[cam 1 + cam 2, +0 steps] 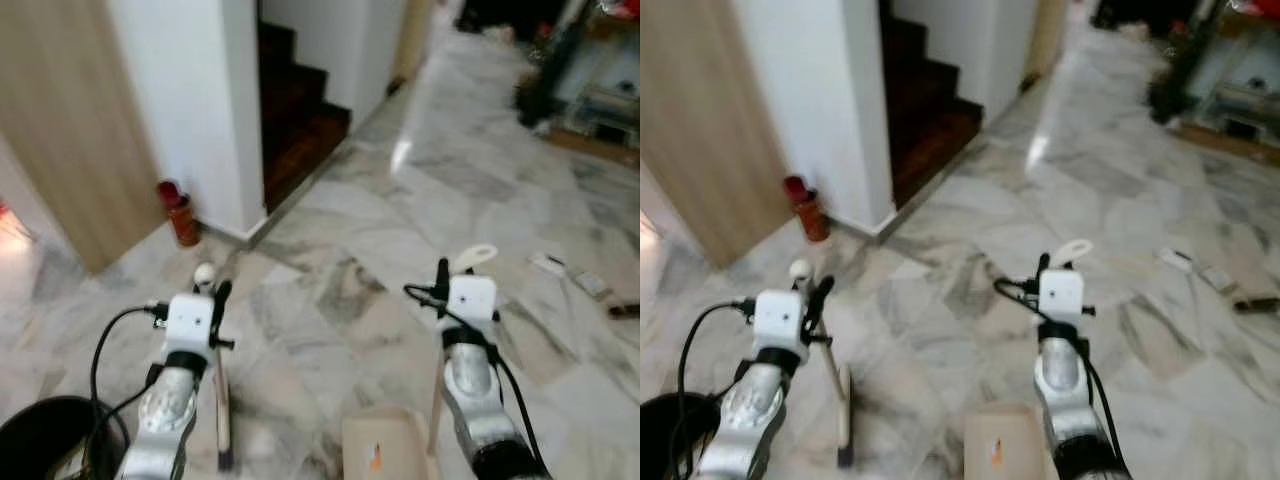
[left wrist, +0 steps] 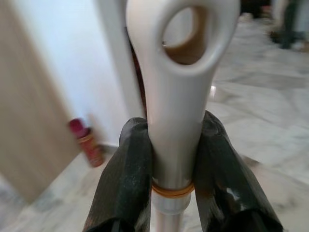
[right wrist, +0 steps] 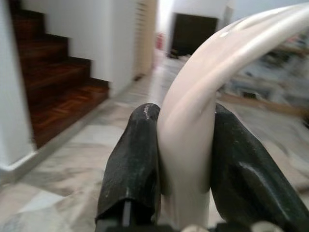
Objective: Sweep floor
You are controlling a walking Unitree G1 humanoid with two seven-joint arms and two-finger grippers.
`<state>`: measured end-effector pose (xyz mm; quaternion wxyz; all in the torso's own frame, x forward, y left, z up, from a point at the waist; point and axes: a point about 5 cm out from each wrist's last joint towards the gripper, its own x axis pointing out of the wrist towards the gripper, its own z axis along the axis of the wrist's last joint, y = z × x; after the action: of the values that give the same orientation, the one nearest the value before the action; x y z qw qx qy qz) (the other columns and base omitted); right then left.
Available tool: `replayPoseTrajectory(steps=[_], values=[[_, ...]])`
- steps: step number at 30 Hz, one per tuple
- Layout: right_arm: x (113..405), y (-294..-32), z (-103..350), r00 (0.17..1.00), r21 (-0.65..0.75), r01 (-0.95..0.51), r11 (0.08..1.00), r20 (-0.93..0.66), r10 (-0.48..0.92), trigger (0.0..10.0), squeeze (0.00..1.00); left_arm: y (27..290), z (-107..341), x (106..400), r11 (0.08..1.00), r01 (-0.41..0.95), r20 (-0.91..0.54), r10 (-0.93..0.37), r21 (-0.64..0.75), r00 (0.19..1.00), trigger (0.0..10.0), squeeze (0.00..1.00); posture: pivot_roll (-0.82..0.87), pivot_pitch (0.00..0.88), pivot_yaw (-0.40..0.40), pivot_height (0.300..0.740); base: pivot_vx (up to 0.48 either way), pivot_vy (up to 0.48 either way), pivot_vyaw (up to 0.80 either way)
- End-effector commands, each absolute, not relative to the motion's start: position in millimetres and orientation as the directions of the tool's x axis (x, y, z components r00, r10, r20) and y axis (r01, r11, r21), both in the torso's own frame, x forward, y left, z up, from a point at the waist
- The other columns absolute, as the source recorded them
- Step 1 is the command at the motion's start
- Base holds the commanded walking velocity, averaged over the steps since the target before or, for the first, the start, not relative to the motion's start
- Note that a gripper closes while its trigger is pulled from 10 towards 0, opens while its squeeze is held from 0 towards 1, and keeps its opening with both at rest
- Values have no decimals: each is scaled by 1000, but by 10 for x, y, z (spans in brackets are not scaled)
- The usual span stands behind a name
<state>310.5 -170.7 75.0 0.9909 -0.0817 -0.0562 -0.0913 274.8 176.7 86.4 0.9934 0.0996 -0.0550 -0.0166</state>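
My left gripper [image 2: 174,169] has its fingers clamped on the broom handle [image 2: 176,96] just below its looped end, the broom standing on the marble floor [image 1: 380,210]. My right gripper [image 3: 186,159] squeezes the dustpan handle [image 3: 193,135], with the dustpan [image 1: 385,445] low between my arms (a red bottle [image 1: 180,213] sits by the wall).

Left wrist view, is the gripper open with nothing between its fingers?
No, the left gripper is shut on the broom handle, its two black fingers pressed against either side of the cream shaft.
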Motion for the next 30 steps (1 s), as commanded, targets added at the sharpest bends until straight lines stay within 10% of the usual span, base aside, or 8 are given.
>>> replayPoseTrajectory(steps=[1,12,30], values=[[3133,-1726,829,971,-148,199,969,161,-175,10000,0,1749,951,2781,978,22,145,-53,205,988,10000,0,131,37,-5,740,0,0,-800],[3134,-1712,846,971,-146,191,971,172,-165,10000,0,1768,931,2766,982,11,135,-37,189,990,10000,0,124,39,-16,740,0,0,-776],[3136,-1622,799,984,-151,128,980,142,-107,10000,0,1761,903,2783,982,8,123,-31,189,992,10000,0,116,0,-21,740,185,0,0]])
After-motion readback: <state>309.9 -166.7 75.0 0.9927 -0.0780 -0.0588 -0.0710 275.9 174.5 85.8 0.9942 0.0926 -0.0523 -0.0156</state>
